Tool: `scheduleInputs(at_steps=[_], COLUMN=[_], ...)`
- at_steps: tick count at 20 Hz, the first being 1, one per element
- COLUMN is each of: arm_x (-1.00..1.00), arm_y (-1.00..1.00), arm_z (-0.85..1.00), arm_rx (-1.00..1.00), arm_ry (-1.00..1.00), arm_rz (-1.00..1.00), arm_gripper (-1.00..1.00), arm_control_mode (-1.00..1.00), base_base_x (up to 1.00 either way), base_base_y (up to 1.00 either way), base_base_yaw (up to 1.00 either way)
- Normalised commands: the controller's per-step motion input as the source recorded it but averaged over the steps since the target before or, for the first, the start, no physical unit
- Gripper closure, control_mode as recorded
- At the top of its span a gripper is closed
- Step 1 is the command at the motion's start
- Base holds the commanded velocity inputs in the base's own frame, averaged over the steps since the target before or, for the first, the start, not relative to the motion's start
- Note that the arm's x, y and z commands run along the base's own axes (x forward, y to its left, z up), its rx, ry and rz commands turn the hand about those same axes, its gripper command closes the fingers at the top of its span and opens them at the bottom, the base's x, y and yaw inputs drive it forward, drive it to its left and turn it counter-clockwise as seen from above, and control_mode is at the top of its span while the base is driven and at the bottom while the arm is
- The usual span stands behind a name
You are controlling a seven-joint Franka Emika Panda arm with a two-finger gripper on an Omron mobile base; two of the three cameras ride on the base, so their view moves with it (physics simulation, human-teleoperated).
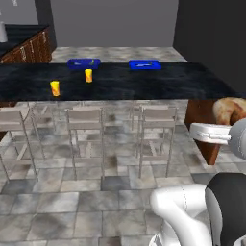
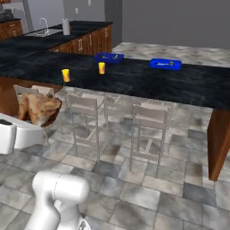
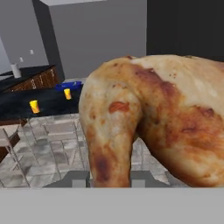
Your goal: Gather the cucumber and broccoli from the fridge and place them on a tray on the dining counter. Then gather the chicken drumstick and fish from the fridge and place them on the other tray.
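One chicken drumstick point(image 3: 153, 118) gripped, end effector point(image 3: 109, 183) closed

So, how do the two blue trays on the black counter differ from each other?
In the left base view, the left tray has a yellow cup standing just in front of it; the right tray has none near it. The left tray carries small greenish items, the right tray a thin pale one. Both are blue, flat and rest along the dining counter far edge.
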Motion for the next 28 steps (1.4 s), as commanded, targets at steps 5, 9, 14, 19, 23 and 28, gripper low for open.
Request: scheduleInputs(at_steps=[5, 9, 14, 19, 23, 28], arm_x=[0.00, 0.00, 0.00, 0.00, 0.00, 0.00], arm_y=[0.00, 0.00, 0.00, 0.00, 0.00, 0.00], arm_z=[0.00, 0.00, 0.00, 0.00, 0.00, 0.00], arm_rx=[0.00, 0.00, 0.00, 0.00, 0.00, 0.00], arm_ry=[0.00, 0.00, 0.00, 0.00, 0.00, 0.00], arm_rz=[0.00, 0.00, 0.00, 0.00, 0.00, 0.00], arm_gripper=[1.00, 1.00, 1.00, 1.00, 1.00, 1.00], arm_control_mode=[1.00, 1.00, 1.00, 1.00, 1.00, 1.00], base_base_x=[0.06, 0.40, 0.65, 0.65, 0.64, 0.61], base_base_y=[-1.00, -1.00, -1.00, -1.00, -1.00, -1.00], base_base_yaw=[-0.09, 0.00, 0.02, 0.07, 0.08, 0.09])
